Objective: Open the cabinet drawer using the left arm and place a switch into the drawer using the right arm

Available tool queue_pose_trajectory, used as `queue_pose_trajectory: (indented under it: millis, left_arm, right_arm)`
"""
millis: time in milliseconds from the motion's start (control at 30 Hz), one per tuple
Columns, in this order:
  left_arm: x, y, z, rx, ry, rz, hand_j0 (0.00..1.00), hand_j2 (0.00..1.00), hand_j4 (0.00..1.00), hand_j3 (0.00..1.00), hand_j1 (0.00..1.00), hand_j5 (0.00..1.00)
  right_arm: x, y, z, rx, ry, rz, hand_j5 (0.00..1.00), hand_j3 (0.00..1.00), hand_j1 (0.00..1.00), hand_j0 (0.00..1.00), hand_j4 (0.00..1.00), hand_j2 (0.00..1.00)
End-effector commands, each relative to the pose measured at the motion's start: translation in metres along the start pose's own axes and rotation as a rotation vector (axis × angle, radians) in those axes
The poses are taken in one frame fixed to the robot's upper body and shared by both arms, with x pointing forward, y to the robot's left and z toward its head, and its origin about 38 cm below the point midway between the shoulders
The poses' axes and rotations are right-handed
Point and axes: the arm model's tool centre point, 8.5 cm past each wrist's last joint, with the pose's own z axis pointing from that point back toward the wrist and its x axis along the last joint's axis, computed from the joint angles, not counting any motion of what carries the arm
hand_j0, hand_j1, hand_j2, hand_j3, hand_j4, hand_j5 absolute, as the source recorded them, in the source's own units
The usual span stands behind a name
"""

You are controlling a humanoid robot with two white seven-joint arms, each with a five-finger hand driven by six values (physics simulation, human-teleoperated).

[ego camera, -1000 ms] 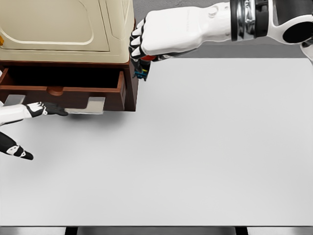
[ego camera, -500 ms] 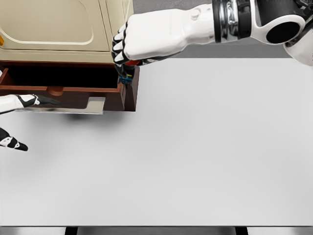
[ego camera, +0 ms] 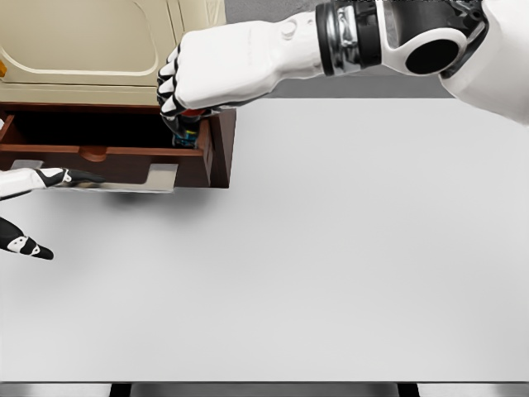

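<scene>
Red switch point(ego camera: 187, 132) under right robot hand point(ego camera: 194, 83), above drawer point(ego camera: 107, 153)

I see the cream-coloured cabinet with rounded panel doors point(ego camera: 91, 41) standing at the far left corner of the white table, and its dark brown wooden drawer point(ego camera: 107, 153) is pulled out toward me, showing a dark interior. The drawer front carries 1 rounded brown knob near its middle. The small switch with red, blue and yellow-green parts point(ego camera: 187, 131) hangs over the drawer's right end, just inside the right side wall and above the front panel. I can only make out its lower portion; the rest is hidden, and I cannot tell whether it touches the drawer floor or wall.
</scene>
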Motion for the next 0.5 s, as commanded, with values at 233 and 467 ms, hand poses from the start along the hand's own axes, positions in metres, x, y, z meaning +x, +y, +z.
queue_pose_trajectory:
  millis: [233,467]
  left_arm:
    - [0.005,0.003,0.0,0.005,-0.012,-0.002,1.0,1.0,1.0,1.0,1.0,1.0]
    - [0.005,0.002,-0.002,0.004,-0.018,0.002,1.0,1.0,1.0,1.0,1.0,1.0]
  right_arm:
    - [-0.014,-0.007,-0.026,-0.013,0.034,0.046,0.44,0.44,0.44,0.44,0.44,0.44]
    - [-0.013,-0.018,-0.034,-0.05,0.037,0.078,0.43,0.43,0.43,0.43,0.43,0.43]
